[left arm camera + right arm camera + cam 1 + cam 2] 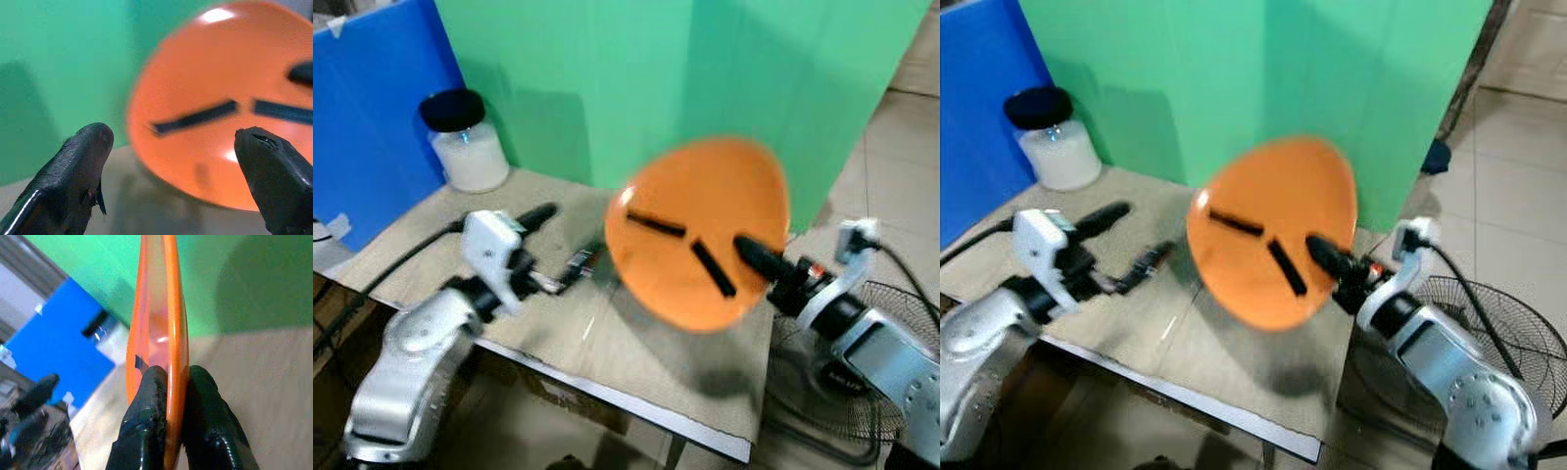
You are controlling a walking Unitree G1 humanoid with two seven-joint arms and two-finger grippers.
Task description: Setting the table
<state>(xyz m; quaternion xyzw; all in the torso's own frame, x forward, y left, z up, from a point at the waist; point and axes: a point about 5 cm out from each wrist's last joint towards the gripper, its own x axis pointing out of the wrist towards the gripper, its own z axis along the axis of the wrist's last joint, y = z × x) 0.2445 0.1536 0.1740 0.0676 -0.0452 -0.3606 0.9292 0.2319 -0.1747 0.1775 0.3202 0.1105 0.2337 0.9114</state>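
An orange plate [700,230] with black strips on its face hangs tilted on edge above the table [636,367]. My right gripper [759,257] holds it by the rim from the right. In the right wrist view the two fingers [146,396] are pinched on either side of the plate's rim [176,333]. My left gripper [558,243] stands open well above the table to the left of the plate, its fingers [83,156] spread and pointing toward the plate [210,122] with nothing between them.
A white jar with a black lid [465,142] stands at the table's back left corner. A green panel [656,78] and a blue panel [372,117] rise behind the table. A floor fan [891,304] sits right of the table's edge.
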